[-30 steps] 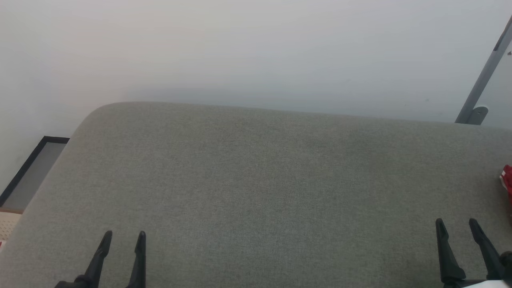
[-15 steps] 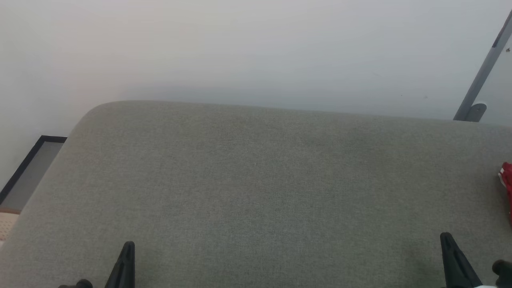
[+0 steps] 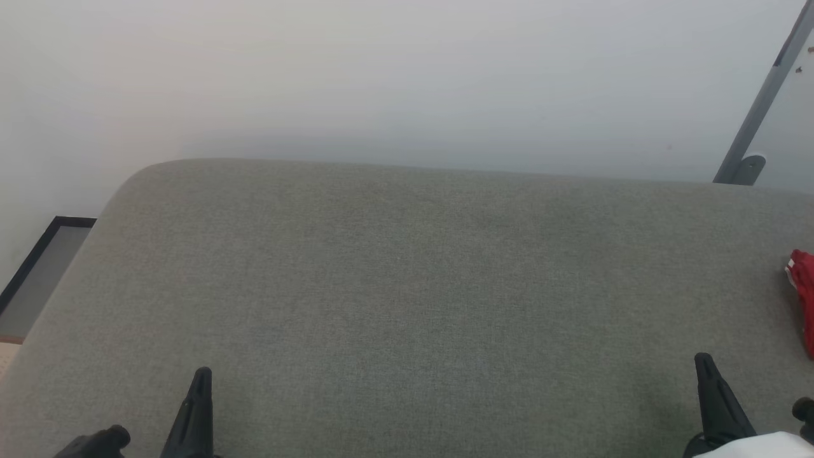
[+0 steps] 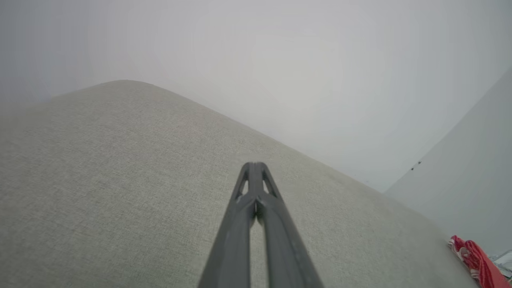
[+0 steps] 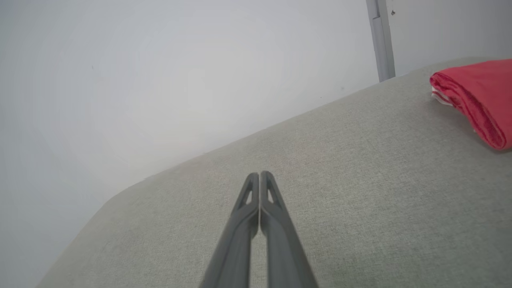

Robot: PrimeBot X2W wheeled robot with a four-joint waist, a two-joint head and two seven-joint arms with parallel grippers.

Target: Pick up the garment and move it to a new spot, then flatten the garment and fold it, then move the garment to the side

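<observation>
Beyond the left edge of the grey fabric-covered counter (image 3: 407, 286), a black-framed panel (image 3: 38, 267) lies on the floor. Next to it is a beige sliver (image 3: 7, 359), too small to identify, so its contents cannot be determined. The left hand (image 3: 202, 374) is over the near edge of the counter, toward the near-left corner. In the left wrist view the left hand (image 4: 255, 166) has its two dark fingers pressed together at the tips, with nothing between them. The right hand (image 3: 703, 359) is over the near edge toward the right end, and the right wrist view shows the right hand (image 5: 260, 174) fully closed and empty. The garment (image 5: 476, 96) lies as a folded red bundle with a white edge toward the right end of the counter, well apart from both hands. A grey post (image 3: 757, 108) stands behind the far-right corner. One second earlier both hands had their fingers spread; they have since closed. The garment is in the same place on the counter.
</observation>
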